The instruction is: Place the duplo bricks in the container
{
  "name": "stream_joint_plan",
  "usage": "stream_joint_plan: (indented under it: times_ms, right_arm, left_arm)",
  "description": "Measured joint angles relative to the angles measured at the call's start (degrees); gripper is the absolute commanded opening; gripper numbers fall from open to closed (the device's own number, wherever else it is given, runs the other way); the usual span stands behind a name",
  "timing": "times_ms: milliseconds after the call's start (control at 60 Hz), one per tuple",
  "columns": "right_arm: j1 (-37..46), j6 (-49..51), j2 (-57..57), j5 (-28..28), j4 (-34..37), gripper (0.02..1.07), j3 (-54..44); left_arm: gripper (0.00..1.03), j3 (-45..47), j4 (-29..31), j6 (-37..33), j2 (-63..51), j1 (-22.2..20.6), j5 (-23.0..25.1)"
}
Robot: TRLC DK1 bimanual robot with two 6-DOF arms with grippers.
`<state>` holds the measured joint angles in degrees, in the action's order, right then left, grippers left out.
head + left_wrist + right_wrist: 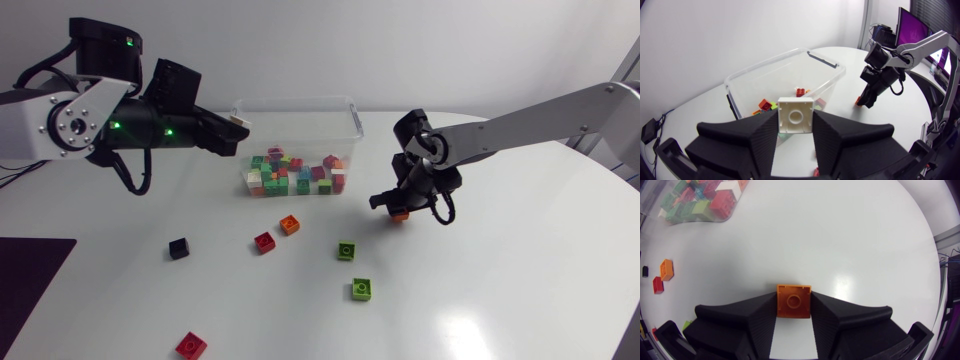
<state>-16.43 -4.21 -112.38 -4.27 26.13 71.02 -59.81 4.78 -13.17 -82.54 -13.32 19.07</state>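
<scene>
As the head view shows: left claw (236,124) at container (300,100) rim; right claw (397,210) over bench (500,290), loose bricks (346,250) near.
Left wrist: claw clenched on white brick (795,116), flat sides.
Right wrist: claw grasping orange brick (793,300); light, stiff, smooth, judged slippery.

L gripper (795,122) clamps white brick (795,115) btwn both fingers, at near side of clear bin (833,75). Some bricks (801,92) inside, red/orange/green. R gripper (869,96) right of bin, low over table (895,135), orange brick (858,102) at its tip.
</scene>
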Motion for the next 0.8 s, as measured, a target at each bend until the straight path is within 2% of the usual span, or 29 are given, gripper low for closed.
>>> stream_joint_plan:
  times_ms: [283,583,667,750,800]
  right_arm:
    - [-0.13,1.05,9.75,-0.02,2.08,0.34,-0.2]
    - [-4.87,1.49,14.49,0.79,3.67,0.34,2.93]
    - [-6.08,1.7,15.78,1.01,3.74,0.34,4.68]
    - [-7.02,1.9,16.52,1.05,3.76,0.34,6.69]
    - [-7.69,2.12,16.72,1.03,3.82,0.34,8.07]
  left_arm:
    - [0.2,-10.29,-2.14,2.91,-10.27,-0.09,-0.04]
    - [0.26,-21.29,0.61,4.2,-21.05,-0.83,-2.86]
    - [0.5,-23.85,2.29,4.2,-23.26,-0.66,-3.34]
    - [0.86,-24.26,3.39,3.87,-23.76,-0.55,-4.22]
    - [0.97,-24.26,4.17,3.17,-23.76,-0.55,-4.44]
